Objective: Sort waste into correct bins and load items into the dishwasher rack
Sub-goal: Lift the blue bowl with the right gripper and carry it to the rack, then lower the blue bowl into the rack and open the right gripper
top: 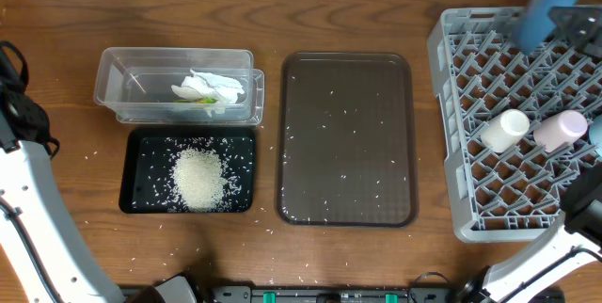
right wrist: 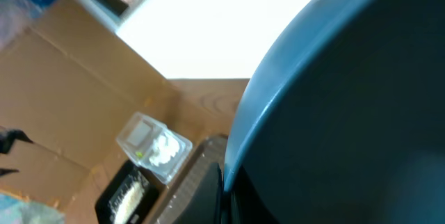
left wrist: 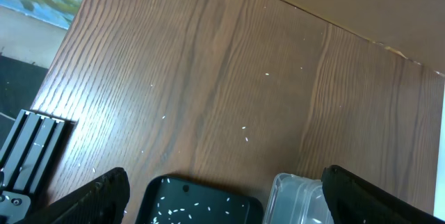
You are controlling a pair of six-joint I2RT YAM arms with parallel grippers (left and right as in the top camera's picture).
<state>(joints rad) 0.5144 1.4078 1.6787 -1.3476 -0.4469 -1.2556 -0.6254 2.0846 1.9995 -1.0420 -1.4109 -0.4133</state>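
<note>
R gripper (right wrist: 220, 184) apparently grips blue bowl (top: 552, 4) (blurred) over rack (top: 444, 124) far edge.

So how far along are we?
Done: tissue and wrapper sit in the clear tub, the rice heap in the black tray; white cup and pink cup lie in the rack. In hand: right claw holds the blue bowl above the rack's far corner. Left: seat the bowl; stray grains dot the brown tray and table.

By the desk's (top: 56, 30) left edge the tub (top: 179, 55) holds the tissue (top: 209, 87); before it, the shallow tray (top: 141, 185) holds the rice (top: 198, 177). The serving tray (top: 348, 138) lies centre. At the right edge the rack (top: 444, 105) holds one cup (top: 505, 129) beside a second cup (top: 561, 130), with the bowl (top: 555, 7) above its far side.
</note>
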